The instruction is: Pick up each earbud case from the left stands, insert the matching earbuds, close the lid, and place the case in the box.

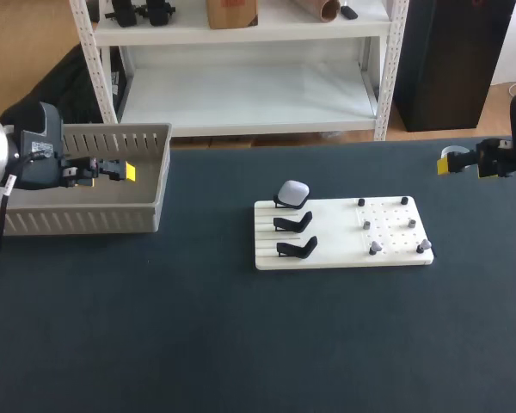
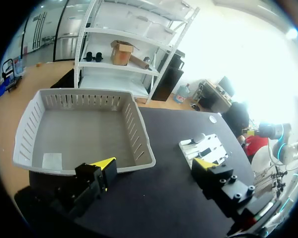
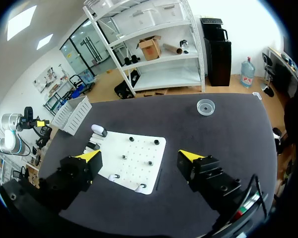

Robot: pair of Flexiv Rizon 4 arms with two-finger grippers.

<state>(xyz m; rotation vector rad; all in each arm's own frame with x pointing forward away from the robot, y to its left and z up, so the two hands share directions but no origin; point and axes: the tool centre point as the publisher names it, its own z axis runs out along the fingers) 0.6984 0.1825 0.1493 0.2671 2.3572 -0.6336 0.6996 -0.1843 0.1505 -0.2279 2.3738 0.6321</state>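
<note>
On the far stand of three, toward the left of a flat white board (image 1: 327, 260) at the middle of the dark, matte surface (image 1: 241, 344), the earbud case (image 1: 293, 191) is sitting: a smooth, rounded white pebble of a thing, seemingly hard plastic, with its lid looking closed. The two nearer stands (image 1: 296, 223) are showing as thin, curved black cradles and are carrying nothing. On the right half of the board, among rows of small holes, the earbuds (image 1: 374, 248) are standing apart from one another as tiny grey and dark nubs, too small to tell their shape. Well off to the left, at the far side, the box (image 1: 159, 185) is waiting, a pale plastic bin with slotted walls. The left tool (image 2: 154, 163) is hovering by the box's near wall, its yellow-tipped fingers spread wide and grasping nothing. The right tool (image 3: 139, 157) is hanging at the right edge, well apart from the board, fingers likewise released and bare, with a small clear round dish (image 3: 205, 106) lying on the surface beyond the board. Judging by this, the step in hand is picking the case off its stand. The next move is calling for one tool to travel to the board and close squarely on the slick, curved shell, lifting it without snagging the cradle.
</note>
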